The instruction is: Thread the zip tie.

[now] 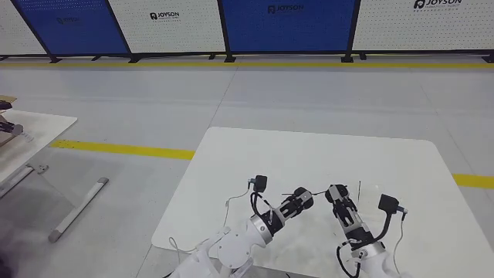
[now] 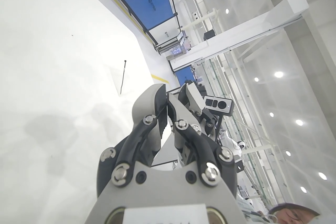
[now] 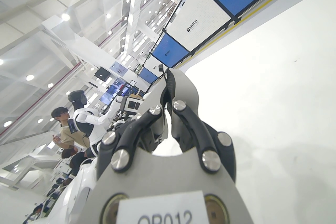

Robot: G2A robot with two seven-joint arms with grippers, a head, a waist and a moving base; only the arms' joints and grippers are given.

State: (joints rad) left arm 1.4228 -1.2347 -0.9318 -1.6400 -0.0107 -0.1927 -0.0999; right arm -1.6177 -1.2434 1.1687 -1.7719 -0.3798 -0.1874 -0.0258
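Pinched between the closed fingers of the right claw (image 3: pixel 169 76): the zip tie (image 3: pixel 161 68), black, small square head poking just past the fingertips, the rest buried between the pads. Same tight grip at the left claw (image 2: pixel 166 97), shut on a thin black strip, with a stretch showing on both sides of the claw. Both claws above the near half of the table (image 1: pixel 231 170), tip to tip, almost touching. From above, no more than a black hairline between them. Cannot tell whether one tie in both grips or two. Flat on the table's right half, about midway between the near and far edges, clear of either claw: a second zip tie (image 2: pixel 123 77), straight, faint and hard to pick out from above.
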